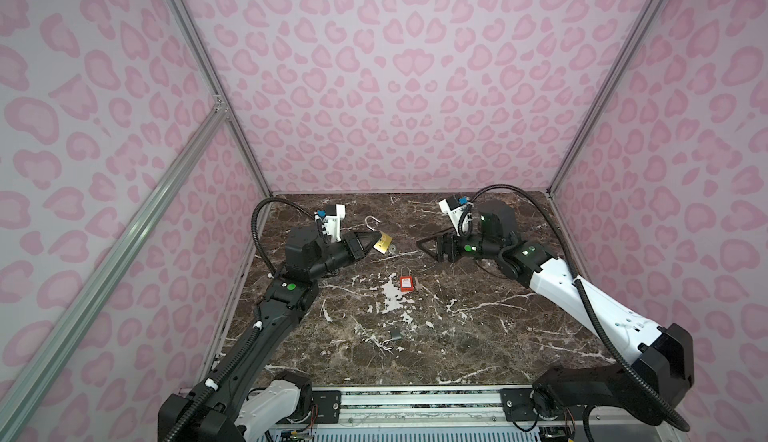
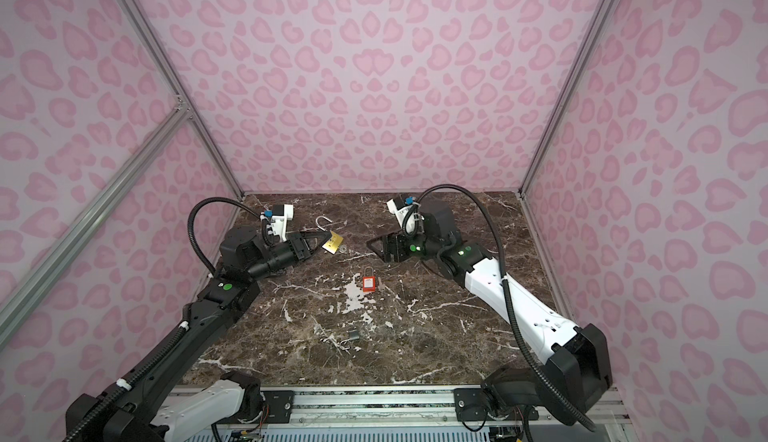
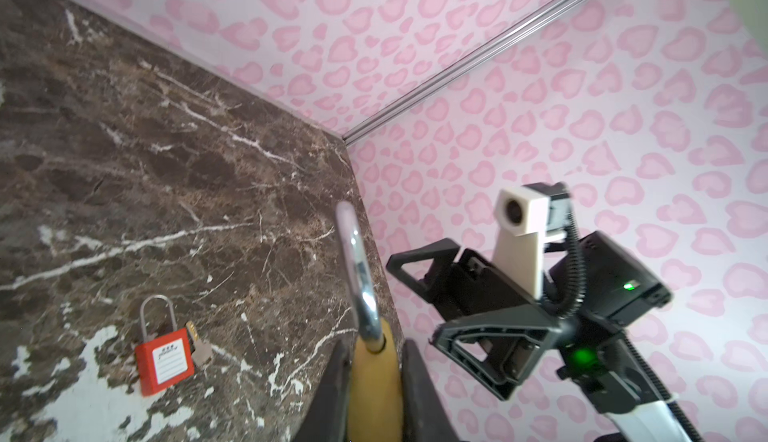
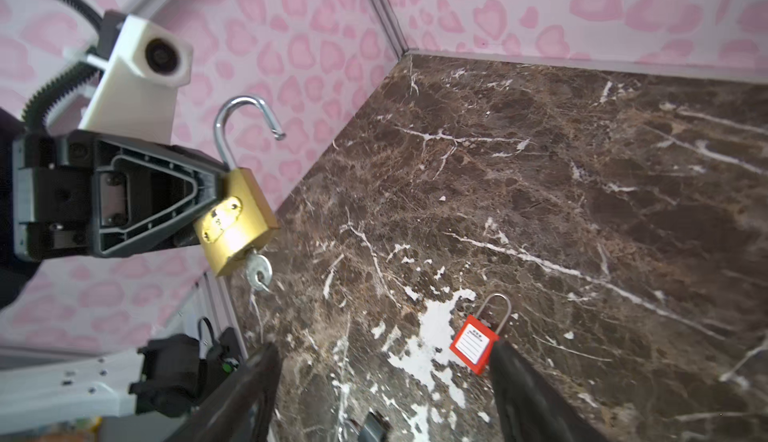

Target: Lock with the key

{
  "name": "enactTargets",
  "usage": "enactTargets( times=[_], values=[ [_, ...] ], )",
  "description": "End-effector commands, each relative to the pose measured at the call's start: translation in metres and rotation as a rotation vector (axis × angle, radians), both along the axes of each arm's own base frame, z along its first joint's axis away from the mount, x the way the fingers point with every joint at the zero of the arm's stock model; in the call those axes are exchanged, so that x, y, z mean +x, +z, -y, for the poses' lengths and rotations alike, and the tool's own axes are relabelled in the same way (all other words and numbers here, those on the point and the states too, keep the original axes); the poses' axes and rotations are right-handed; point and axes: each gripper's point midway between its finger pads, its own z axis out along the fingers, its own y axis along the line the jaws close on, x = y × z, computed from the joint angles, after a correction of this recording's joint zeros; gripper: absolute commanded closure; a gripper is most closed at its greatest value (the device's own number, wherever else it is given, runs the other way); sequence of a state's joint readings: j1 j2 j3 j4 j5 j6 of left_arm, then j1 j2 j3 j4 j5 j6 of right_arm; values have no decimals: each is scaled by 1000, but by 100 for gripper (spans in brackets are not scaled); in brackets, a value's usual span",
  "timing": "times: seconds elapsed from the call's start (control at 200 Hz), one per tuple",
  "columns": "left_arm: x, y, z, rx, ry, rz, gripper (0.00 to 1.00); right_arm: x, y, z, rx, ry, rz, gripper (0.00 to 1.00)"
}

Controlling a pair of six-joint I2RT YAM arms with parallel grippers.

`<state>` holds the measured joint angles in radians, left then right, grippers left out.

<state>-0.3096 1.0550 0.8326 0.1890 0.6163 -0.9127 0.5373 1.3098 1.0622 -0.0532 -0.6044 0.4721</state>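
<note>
Here, toward the bench's (image 1: 478, 336) far left corner, the left gripper (image 4: 216, 196) is clamped on the brass padlock (image 4: 235, 227), held clear of the surface with its shackle (image 4: 245, 115) swung open and the key (image 4: 258, 271) in its base. A red padlock (image 1: 406, 284) lies flat mid-bench. Toward the far right, the right gripper (image 1: 426, 249) stands spread wide, holding nothing.

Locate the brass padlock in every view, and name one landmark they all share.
Top view: brass padlock at the tip of the left claw, left of centre.
Top view: same spot, left of centre.
Left wrist: its body clamped between the claw's fingers.
Right wrist: held up, shackle open, key in its base.
Shared landmark: the red padlock lying on the marble table.
</note>
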Motion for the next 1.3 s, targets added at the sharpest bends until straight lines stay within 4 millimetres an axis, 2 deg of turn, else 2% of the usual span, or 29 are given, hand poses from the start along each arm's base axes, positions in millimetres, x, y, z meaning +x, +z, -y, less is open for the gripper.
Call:
enactTargets(
  times=[0.0,0.165,0.436,0.566,0.696,0.787,0.922,1.067,1.298],
  values=[
    [-2,57,-1,-66,-2,219,96,-2,77,-5,368,13,75,21],
    [-7,82,-2,-132,-6,296,96,-10,86,-17,466,56,21,24],
    [-15,102,-11,-206,36,352,96,-23,98,-60,561,167,-19,32],
    [-15,102,-16,-211,64,357,96,-28,104,-75,595,211,-29,38],
    [-14,100,-15,-220,61,345,96,-32,112,-85,640,233,-32,39],
    [-16,104,-11,-240,24,349,96,-33,116,-89,680,242,-54,35],
    [-17,104,-11,-252,22,351,96,-32,114,-95,681,246,-69,37],
    [-17,103,-9,-270,7,342,96,-32,111,-102,679,262,-83,41],
    [-17,100,-10,-267,20,342,96,-34,114,-109,703,296,-89,56]
  ],
)
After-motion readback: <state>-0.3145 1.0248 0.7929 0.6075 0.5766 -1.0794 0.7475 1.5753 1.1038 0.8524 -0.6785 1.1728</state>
